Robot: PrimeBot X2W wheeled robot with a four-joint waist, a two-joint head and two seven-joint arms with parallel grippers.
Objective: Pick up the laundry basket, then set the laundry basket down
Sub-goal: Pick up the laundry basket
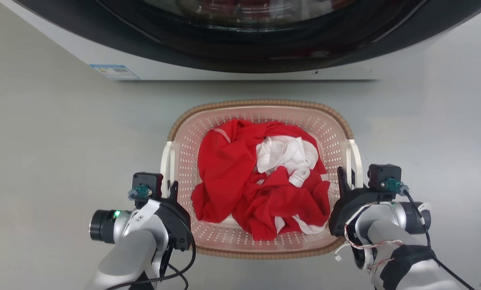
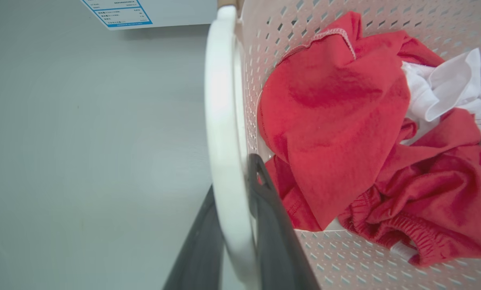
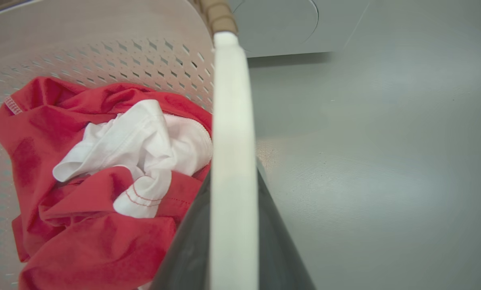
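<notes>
The laundry basket [image 1: 264, 104] stands on the grey floor in front of the washer, cream with perforated walls and a brown woven-look rim. Red and white clothes [image 1: 232, 173] fill it. My left gripper [image 1: 169, 189] sits at the white left handle [image 1: 165, 161]. In the left wrist view that handle [image 2: 222, 121] runs between the two dark fingers of the left gripper [image 2: 234, 177], which press on both sides. My right gripper [image 1: 347, 181] is likewise shut on the white right handle [image 3: 232, 100], seen between its fingers [image 3: 234, 169]. Whether the basket is off the floor, I cannot tell.
The washer [image 1: 240, 36] with its dark round door stands close behind the basket, a blue-edged label [image 1: 113, 71] on its lower left front. Bare grey floor [image 1: 55, 141] stretches to the left and right of the basket.
</notes>
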